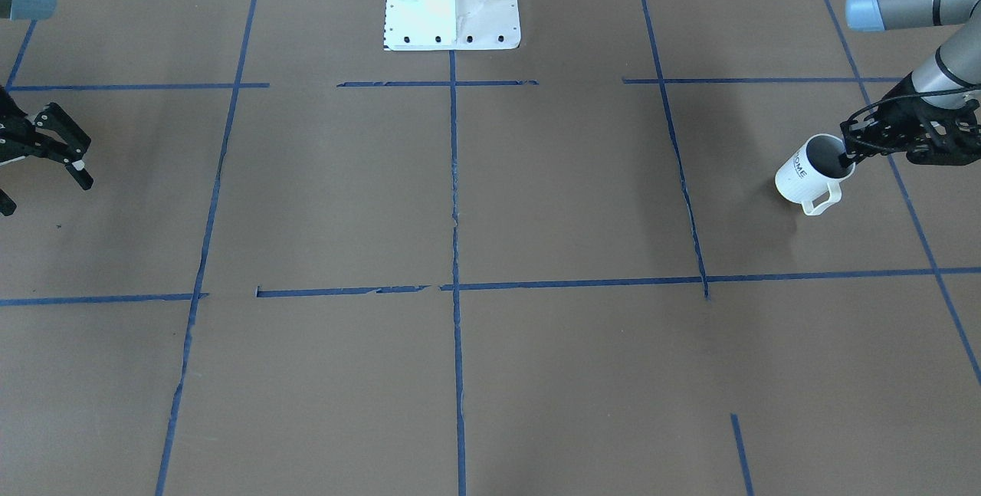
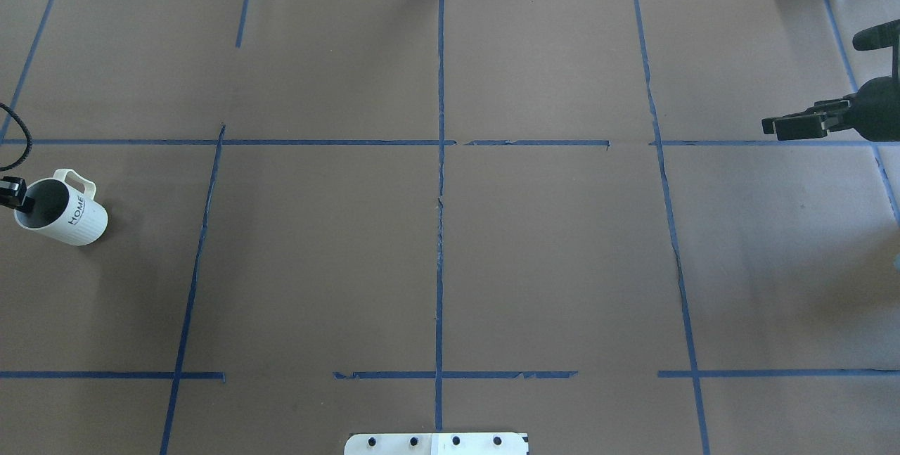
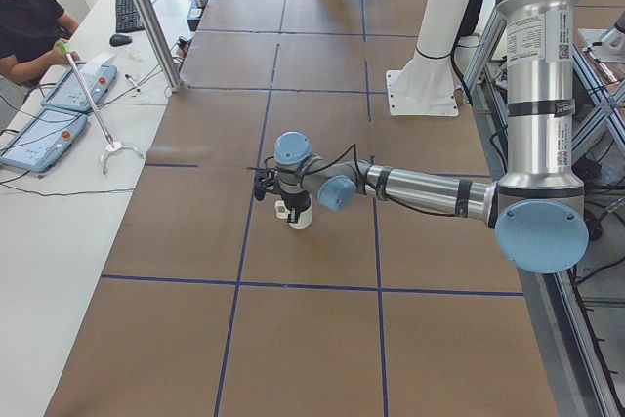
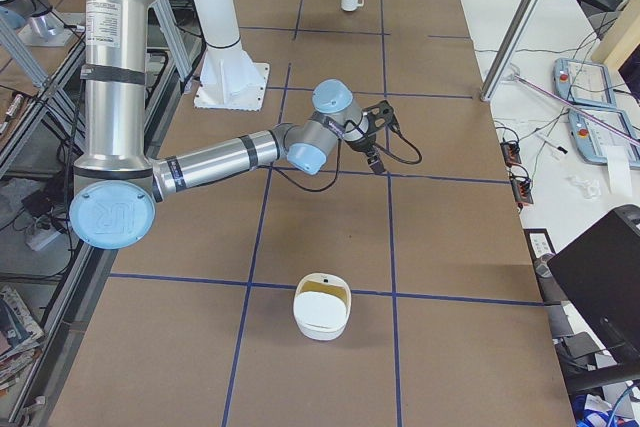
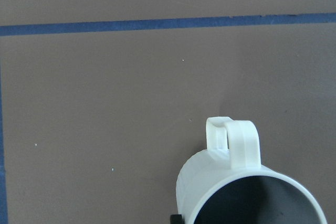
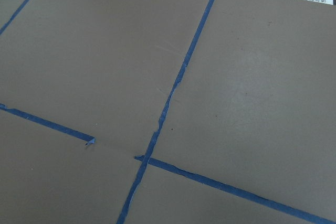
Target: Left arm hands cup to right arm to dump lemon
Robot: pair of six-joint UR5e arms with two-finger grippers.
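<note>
**Left hand (image 1: pixel 851 152) clamping cream-white ceramic cup's (image 1: pixel 805 174) rim**
Cup is upright at brown counter's (image 1: pixel 460 373) left end; right hand (image 1: pixel 46 193) is waiting, fingers apart. Rim-only pinch is risking slippage during transfer.

The left arm (image 3: pixel 420 187) reaches out low, its forearm near level. Its wrist is bent so that the gripper (image 1: pixel 849 152) points down, clamped on the rim of the cup (image 1: pixel 798 172) with one finger inside. The right arm (image 4: pixel 220 162) also stretches out, its gripper (image 1: pixel 46 195) above the table with fingers spread and empty.
</note>
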